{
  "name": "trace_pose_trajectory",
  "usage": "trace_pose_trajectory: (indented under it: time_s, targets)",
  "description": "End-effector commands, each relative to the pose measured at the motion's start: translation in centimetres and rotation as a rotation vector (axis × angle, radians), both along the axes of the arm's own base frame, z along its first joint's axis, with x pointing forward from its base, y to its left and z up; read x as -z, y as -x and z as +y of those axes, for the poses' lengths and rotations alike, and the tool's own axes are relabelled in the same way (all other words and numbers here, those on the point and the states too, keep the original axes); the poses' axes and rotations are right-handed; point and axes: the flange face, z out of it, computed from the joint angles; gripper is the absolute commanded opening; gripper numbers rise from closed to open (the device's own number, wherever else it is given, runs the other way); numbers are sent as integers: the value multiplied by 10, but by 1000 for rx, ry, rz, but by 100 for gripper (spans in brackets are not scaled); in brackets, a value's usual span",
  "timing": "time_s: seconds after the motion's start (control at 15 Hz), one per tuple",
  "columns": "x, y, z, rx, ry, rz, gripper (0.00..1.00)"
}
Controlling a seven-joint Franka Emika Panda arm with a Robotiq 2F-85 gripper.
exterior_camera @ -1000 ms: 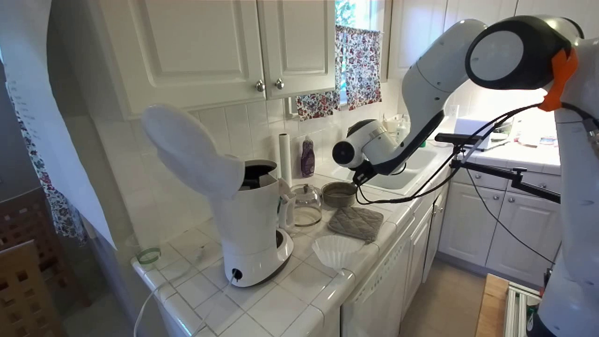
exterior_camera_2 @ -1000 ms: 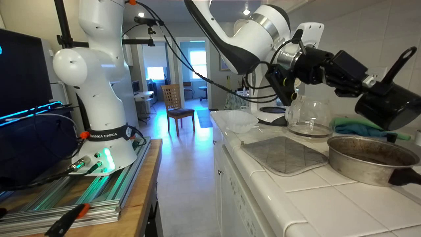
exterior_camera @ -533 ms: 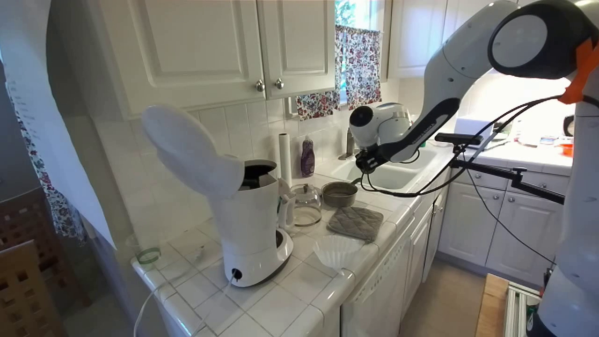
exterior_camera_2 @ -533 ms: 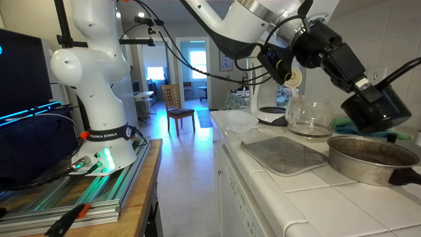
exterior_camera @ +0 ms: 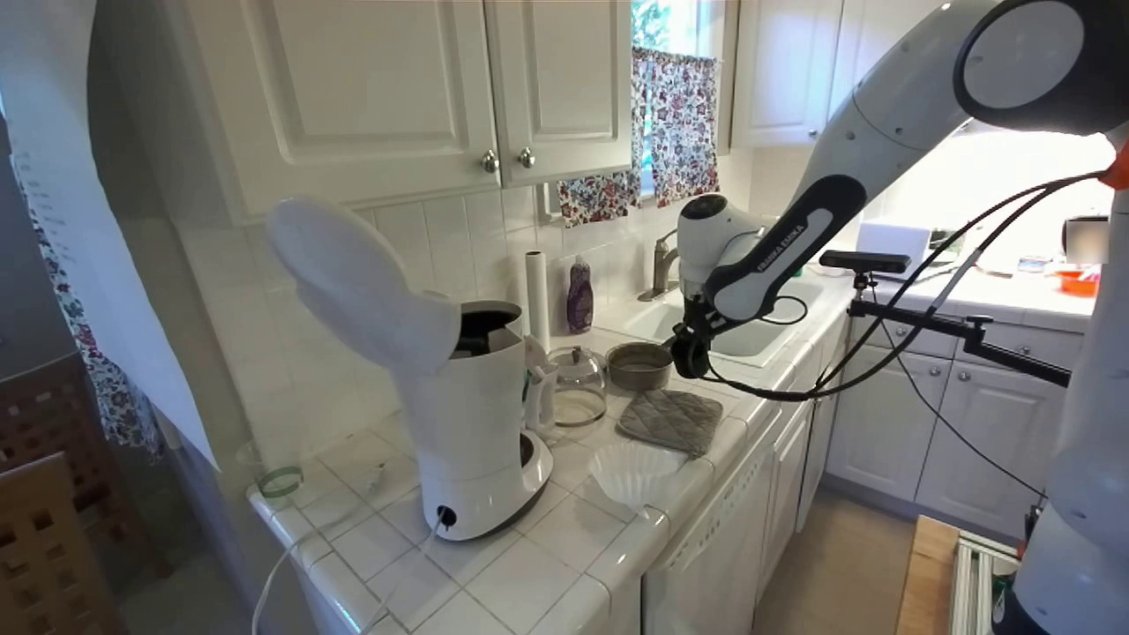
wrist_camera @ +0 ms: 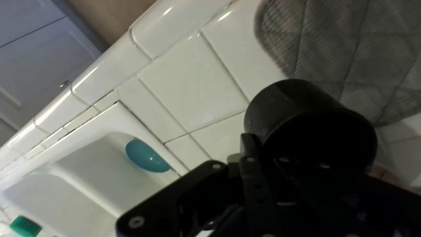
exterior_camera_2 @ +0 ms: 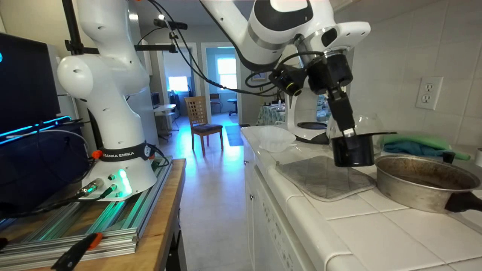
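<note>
Moved since the frame half a second prior: the black cup (exterior_camera_2: 356,159), shifted leftward in an exterior view from its position in line above the metal pan (exterior_camera_2: 406,192), and turned from tilted to upright. Gripper (exterior_camera_2: 350,138): fingers clenched on the cup's wall near the rim. Cup body hangs directly below those fingers, mouth up; its slim handle (exterior_camera_2: 382,133) runs level, pointing rightward in that view. Lower down, apparently without contact, lies the quilted pad (exterior_camera_2: 308,177), just beside the pan on the tiled counter (exterior_camera_2: 406,241).
</note>
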Motion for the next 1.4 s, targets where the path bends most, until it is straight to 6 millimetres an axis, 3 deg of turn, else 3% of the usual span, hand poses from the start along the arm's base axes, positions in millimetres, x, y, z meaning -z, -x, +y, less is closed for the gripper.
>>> trace_pose_trajectory:
  time_s: [0.0,0.47,1.27,1.33]
  targets:
    - [4,22,22,-53,-135,39,1]
    - [21,34,22,-122,-225,87,1]
    - [46,24,16,-212,-245,100,3]
    - [46,23,14,-213,-239,94,30]
